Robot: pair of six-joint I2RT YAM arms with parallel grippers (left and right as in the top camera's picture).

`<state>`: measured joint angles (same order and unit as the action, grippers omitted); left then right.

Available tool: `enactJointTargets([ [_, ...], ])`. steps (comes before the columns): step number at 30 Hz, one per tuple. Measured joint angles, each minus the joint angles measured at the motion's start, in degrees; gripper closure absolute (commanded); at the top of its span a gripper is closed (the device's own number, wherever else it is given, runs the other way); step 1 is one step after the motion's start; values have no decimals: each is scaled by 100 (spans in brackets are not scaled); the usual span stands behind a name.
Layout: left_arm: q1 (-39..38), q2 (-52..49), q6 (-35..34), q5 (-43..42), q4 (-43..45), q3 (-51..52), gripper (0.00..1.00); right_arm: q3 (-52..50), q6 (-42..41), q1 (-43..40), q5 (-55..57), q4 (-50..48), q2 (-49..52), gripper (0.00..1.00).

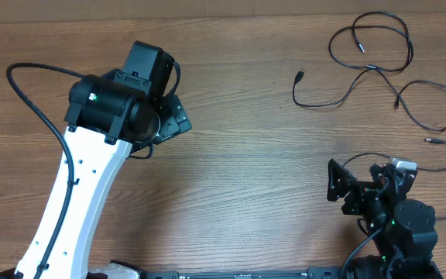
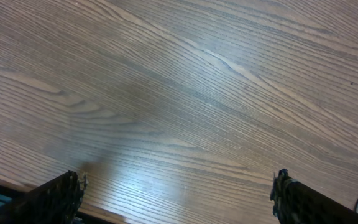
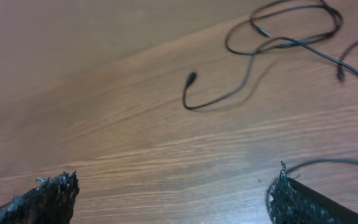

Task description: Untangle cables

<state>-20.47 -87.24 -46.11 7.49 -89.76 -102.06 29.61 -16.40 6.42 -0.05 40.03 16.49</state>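
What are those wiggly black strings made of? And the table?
The cables look like soft rubber or plastic: thin, black, bending in loose loops. Their plug tips may be metal; too small to tell. The table looks like wood or wood-print, with streaky brown grain.

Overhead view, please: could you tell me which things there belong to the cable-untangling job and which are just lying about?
Belongs to the job: cables, loosely looped top right; left gripper and right gripper, both open and empty.
Not part of it: thick black cable on the left arm; wooden table.
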Motion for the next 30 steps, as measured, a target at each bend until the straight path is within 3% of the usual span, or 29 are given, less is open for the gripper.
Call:
enactJointTargets([
  [6, 0, 0, 2, 0, 0, 0, 0, -125, -2, 0, 240, -199, -39, 0],
  [21, 0, 0, 0, 0, 0, 0, 0, -1718, 0, -382, 348, -2076, -1023, 0],
  [30, 0, 0, 0, 0, 2, 0, 0, -2157, -2, -601, 348, -2514, -1493, 0],
])
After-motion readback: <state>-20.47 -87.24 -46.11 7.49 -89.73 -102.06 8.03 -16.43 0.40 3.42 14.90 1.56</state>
